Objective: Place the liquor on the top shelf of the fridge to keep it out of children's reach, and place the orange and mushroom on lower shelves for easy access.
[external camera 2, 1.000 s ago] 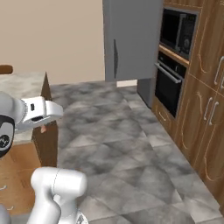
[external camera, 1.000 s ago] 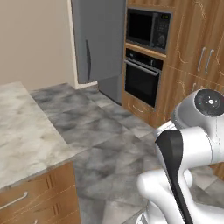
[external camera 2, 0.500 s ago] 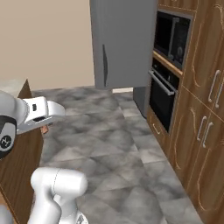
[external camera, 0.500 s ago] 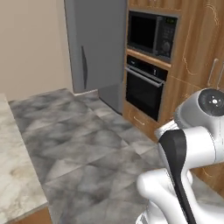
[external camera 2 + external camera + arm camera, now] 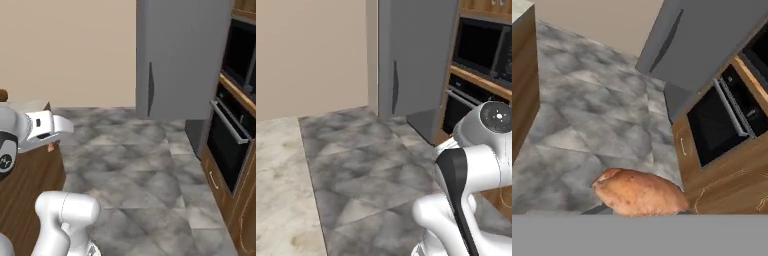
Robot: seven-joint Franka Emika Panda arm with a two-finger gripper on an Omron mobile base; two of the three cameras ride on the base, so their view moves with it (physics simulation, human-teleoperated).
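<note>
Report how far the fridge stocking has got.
Done: nothing visibly shelved; the fridge door is open. In hand: the gripper is shut on the mushroom, reddish-brown and pale, carried above the floor. Left: go to the open fridge and shelve it low.

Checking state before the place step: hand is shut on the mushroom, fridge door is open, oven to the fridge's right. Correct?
Correct. The fridge door is open; the right base view shows it swung out, its flat grey front with the handle towards me and no shelves in sight. The rest holds: the hand is shut on the mushroom, and the oven stands to the fridge's right.
</note>
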